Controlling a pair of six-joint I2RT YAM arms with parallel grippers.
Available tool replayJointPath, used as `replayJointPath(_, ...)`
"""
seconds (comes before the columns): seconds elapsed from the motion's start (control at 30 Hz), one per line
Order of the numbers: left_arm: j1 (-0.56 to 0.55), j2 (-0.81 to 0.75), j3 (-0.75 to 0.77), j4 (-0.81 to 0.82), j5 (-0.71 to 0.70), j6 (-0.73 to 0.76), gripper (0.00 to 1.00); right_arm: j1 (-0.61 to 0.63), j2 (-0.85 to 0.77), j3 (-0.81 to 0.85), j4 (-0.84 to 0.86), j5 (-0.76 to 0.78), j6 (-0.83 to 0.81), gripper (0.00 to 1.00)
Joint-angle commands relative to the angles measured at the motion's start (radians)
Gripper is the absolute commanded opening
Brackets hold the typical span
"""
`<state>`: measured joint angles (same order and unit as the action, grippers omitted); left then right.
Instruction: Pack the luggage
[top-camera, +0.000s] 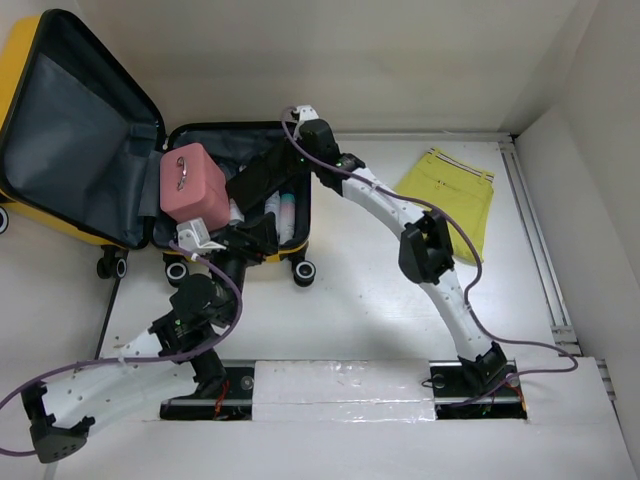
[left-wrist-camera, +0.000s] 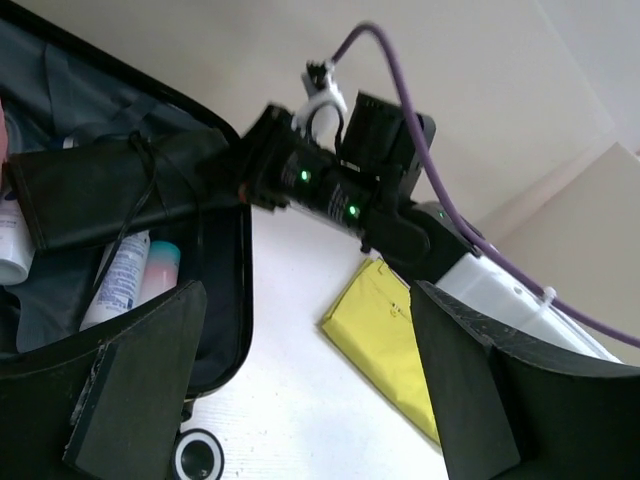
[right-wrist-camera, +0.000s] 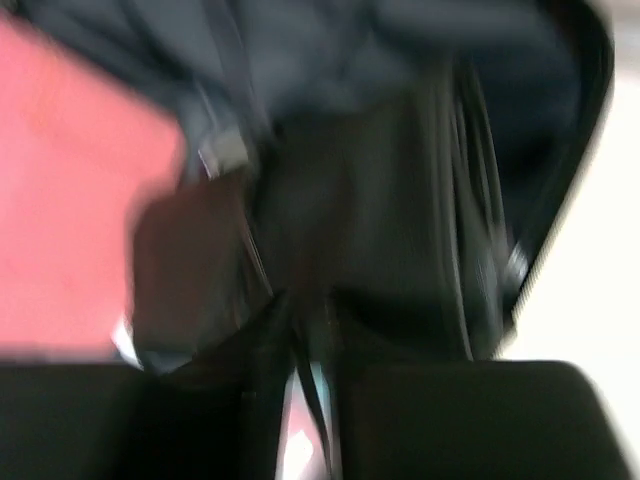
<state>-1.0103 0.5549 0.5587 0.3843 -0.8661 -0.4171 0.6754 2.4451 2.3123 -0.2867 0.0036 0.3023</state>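
The yellow luggage lies open at the back left, its grey-lined lid tilted back. Its dark rim also shows in the left wrist view. My right gripper reaches over the open half, shut on one end of a black rolled pouch. The right wrist view is blurred; the jaws there stand almost together. My left gripper hovers open and empty at the case's front edge.
A pink box-shaped case stands in the luggage's left side, with toiletry bottles beside it. A folded yellow cloth lies on the table to the right. A black wheel juts out in front.
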Motion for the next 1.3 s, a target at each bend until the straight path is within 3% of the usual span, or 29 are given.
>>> replayJointPath(0.0, 0.006, 0.016, 0.040, -0.012, 0.010, -0.012, 0.79, -0.004, 0.081, 0.202, 0.094, 0.026, 0.018, 0.28)
replayJointPath(0.1, 0.006, 0.062, 0.064, -0.021, 0.021, -0.012, 0.81, -0.013, 0.043, 0.219, 0.178, -0.069, 0.050, 0.41)
replayJointPath(0.13, 0.006, 0.083, 0.076, -0.021, 0.021, -0.012, 0.81, -0.013, 0.017, 0.199, 0.188, -0.079, 0.050, 0.41)
replayJointPath(0.2, 0.006, 0.102, 0.076, -0.010, 0.021, -0.012, 0.81, -0.022, -0.056, 0.079, 0.224, -0.065, 0.050, 0.48)
replayJointPath(0.27, 0.006, 0.123, 0.087, -0.010, 0.021, -0.012, 0.81, -0.022, -0.145, 0.007, 0.235, -0.039, 0.038, 0.39)
replayJointPath(0.3, 0.006, 0.123, 0.096, -0.010, 0.021, -0.012, 0.81, -0.036, -0.161, -0.034, 0.207, -0.059, 0.038, 0.27)
replayJointPath(0.33, 0.006, 0.123, 0.096, -0.010, 0.021, -0.012, 0.81, -0.036, -0.193, -0.069, 0.180, -0.082, 0.038, 0.09)
replayJointPath(0.4, 0.006, 0.102, 0.096, -0.010, 0.009, -0.012, 0.81, -0.022, -0.247, -0.186, 0.156, -0.112, 0.038, 0.09)
replayJointPath(0.43, 0.006, 0.093, 0.086, -0.010, -0.008, -0.012, 0.81, -0.005, -0.282, -0.358, 0.194, -0.113, 0.038, 0.23)
replayJointPath(0.5, 0.006, 0.073, 0.061, -0.010, -0.017, -0.025, 0.81, 0.025, -0.363, -0.502, 0.335, -0.073, 0.075, 0.49)
replayJointPath(0.57, 0.006, 0.060, 0.052, -0.001, -0.017, -0.025, 0.81, 0.047, -0.347, -0.547, 0.353, -0.033, 0.098, 0.73)
replayJointPath(0.6, 0.006, 0.060, 0.061, -0.001, -0.017, -0.035, 0.81, 0.058, -0.327, -0.527, 0.353, -0.033, 0.125, 0.79)
replayJointPath(0.77, 0.006, 0.051, 0.079, -0.044, 0.024, -0.055, 0.81, 0.058, -0.196, -0.377, 0.340, -0.024, 0.196, 0.88)
replayJointPath(0.93, 0.006, 0.019, 0.044, -0.044, 0.078, -0.077, 0.81, 0.058, -0.057, -0.226, 0.368, -0.024, 0.282, 0.88)
replayJointPath(1.03, 0.006, 0.019, 0.044, -0.094, 0.078, -0.101, 0.81, 0.067, -0.012, -0.166, 0.383, 0.051, 0.302, 0.88)
replayJointPath(1.27, 0.006, 0.019, 0.033, -0.087, 0.078, -0.092, 0.81, 0.085, 0.011, -0.106, 0.310, 0.160, 0.345, 0.89)
